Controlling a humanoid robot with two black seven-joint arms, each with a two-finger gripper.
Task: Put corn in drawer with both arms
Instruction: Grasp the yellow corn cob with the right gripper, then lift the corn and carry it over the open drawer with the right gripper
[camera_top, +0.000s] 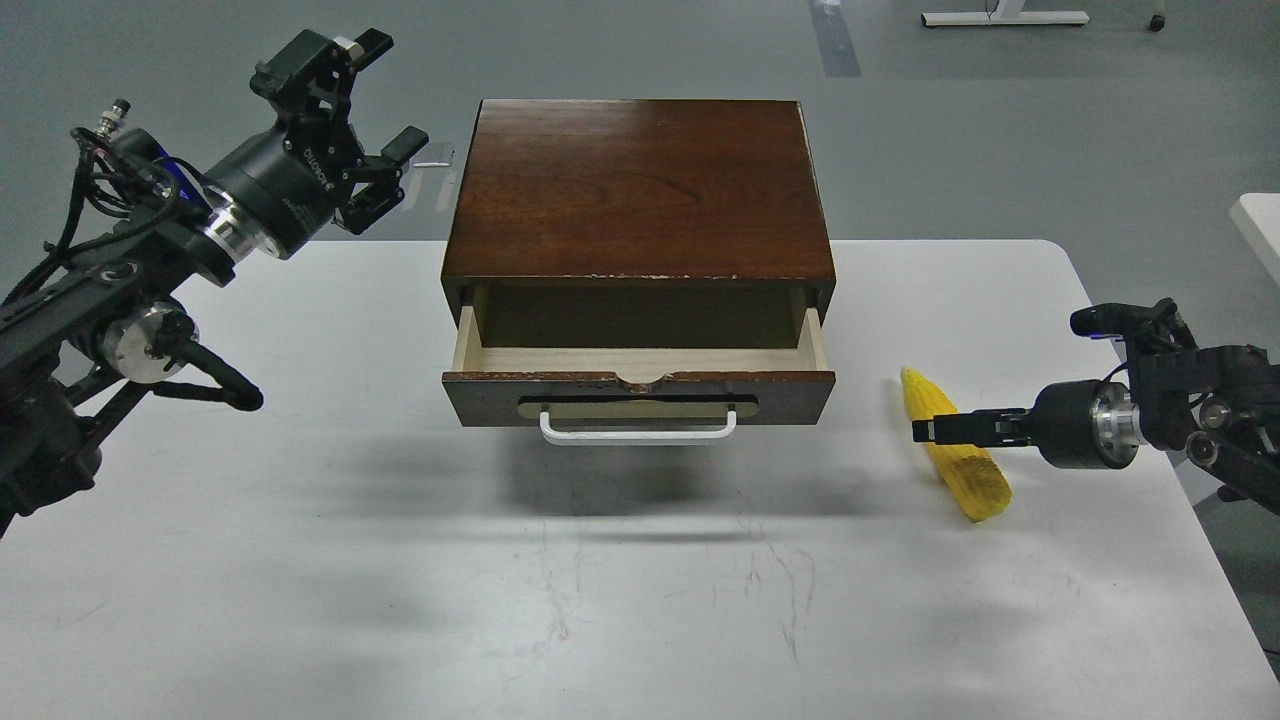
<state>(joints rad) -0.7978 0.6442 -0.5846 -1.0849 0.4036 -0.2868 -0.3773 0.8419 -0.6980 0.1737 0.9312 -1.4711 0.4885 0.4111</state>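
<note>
The corn (977, 483) lies on the white table (300, 560), right of the box, with its pointed tip toward the back. The drawer (640, 362) of the dark brown box (640, 185) is pulled open and its pale wood inside is empty; its white handle (638, 432) faces me. My right gripper (926, 430) reaches in from the right, seen edge-on, with its tip over the corn's middle; its fingers cannot be told apart. My left gripper (390, 95) is open and empty, raised at the box's back left.
The table's right edge (1130, 360) runs just right of the corn. A white object (1262, 222) stands beyond it at the right. Grey floor lies behind the table, with a white stand foot (1005, 17) far back.
</note>
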